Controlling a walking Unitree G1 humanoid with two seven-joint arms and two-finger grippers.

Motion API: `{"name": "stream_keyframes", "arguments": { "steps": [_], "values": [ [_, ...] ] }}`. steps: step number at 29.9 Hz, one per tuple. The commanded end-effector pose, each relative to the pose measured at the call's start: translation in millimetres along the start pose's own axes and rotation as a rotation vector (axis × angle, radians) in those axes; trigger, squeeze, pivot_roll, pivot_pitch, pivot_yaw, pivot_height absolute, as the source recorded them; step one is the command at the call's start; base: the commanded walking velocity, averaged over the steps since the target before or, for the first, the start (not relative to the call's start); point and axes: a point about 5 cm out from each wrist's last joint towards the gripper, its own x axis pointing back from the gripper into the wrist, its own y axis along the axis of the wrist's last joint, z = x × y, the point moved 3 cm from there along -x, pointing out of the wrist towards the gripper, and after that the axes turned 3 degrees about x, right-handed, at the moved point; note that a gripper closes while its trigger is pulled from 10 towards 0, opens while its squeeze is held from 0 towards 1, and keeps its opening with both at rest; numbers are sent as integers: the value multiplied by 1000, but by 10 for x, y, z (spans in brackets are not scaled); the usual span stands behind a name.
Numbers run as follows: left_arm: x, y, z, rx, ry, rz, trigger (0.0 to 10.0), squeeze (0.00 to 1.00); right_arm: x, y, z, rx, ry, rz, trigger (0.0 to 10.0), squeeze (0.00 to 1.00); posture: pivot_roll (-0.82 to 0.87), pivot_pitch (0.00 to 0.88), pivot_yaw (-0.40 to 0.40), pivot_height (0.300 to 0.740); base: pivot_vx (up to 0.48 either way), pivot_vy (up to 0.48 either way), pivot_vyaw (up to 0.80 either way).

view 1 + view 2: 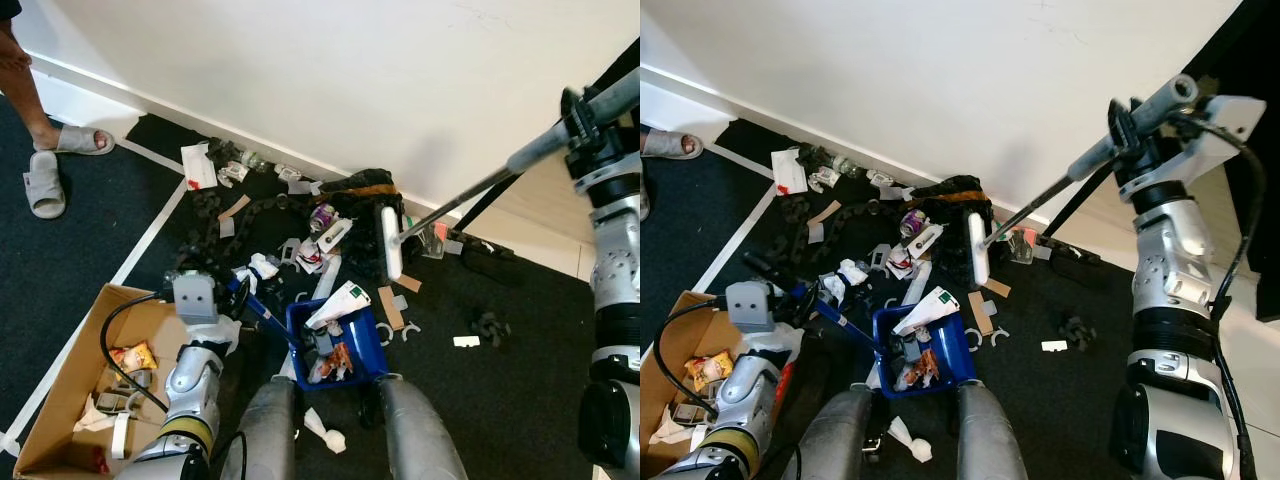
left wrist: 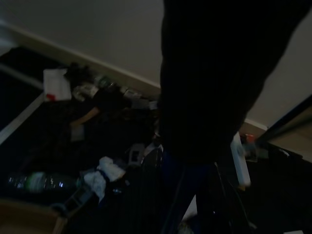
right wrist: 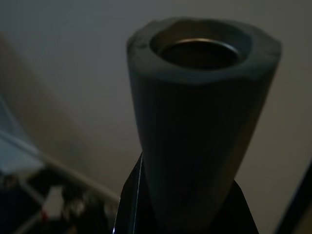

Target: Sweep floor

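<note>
My right gripper [image 1: 583, 118] is raised at the far right, shut on the grey foam grip of a broom [image 3: 200, 122]. The metal shaft [image 1: 455, 197] slants down to the white broom head [image 1: 390, 243], which rests on the dark carpet by the wall among litter. My left gripper [image 1: 222, 287] is low on the left, shut on the blue handle [image 1: 265, 318] of a blue dustpan [image 1: 373, 350]. The dustpan sits between my legs, heaped with wrappers and paper. Scattered litter [image 1: 300, 250] lies between the wall and the dustpan: paper scraps, cardboard strips, bottles and a black plastic bag.
An open cardboard box [image 1: 55, 405] with rubbish stands at my lower left. A person's feet in grey sandals [image 1: 45, 180] are at the far left. White tape lines [image 1: 150, 225] cross the carpet. A white wall [image 1: 350, 70] closes the back; small scraps [image 1: 465, 341] lie to the right.
</note>
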Motion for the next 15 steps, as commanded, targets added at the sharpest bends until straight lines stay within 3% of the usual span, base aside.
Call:
{"name": "stream_keyframes", "arguments": {
  "steps": [1,9,15],
  "values": [
    [105,-193,-25,93,7,58,10000,0,110,-116,-139,82,-50,57,10000,0,60,200,-109,740,0,0,0],
    [87,-17,176,125,69,-15,10000,0,244,-299,-271,189,-100,146,10000,0,70,193,-107,740,0,0,0],
    [28,149,244,146,71,-83,10000,0,288,-424,-208,180,-76,183,10000,0,72,186,-106,740,0,0,0]
  ]
}}
